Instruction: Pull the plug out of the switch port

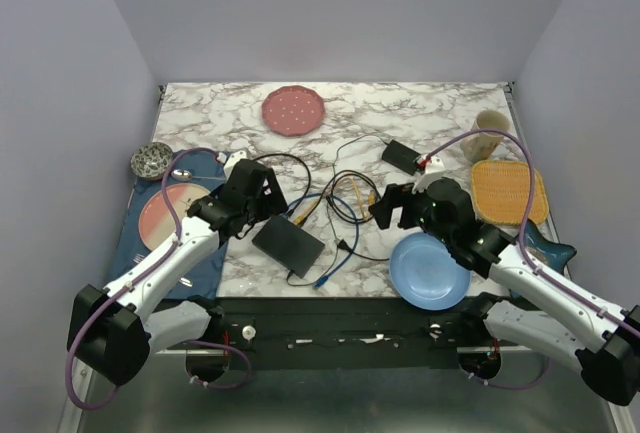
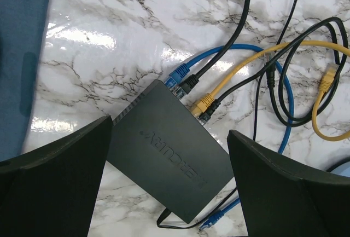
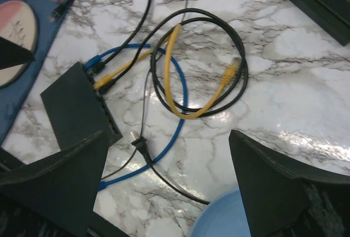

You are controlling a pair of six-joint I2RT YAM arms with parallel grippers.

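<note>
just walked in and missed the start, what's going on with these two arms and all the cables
Two robot arms are set to unplug a cable from the black switch on the marble table. The left tool hovers open right above the switch, and the right tool hangs open over the coiled cables beside it. Neither holds anything. The blue plug, black plug and yellow plug all sit in their ports, so nothing has been pulled yet.
</note>
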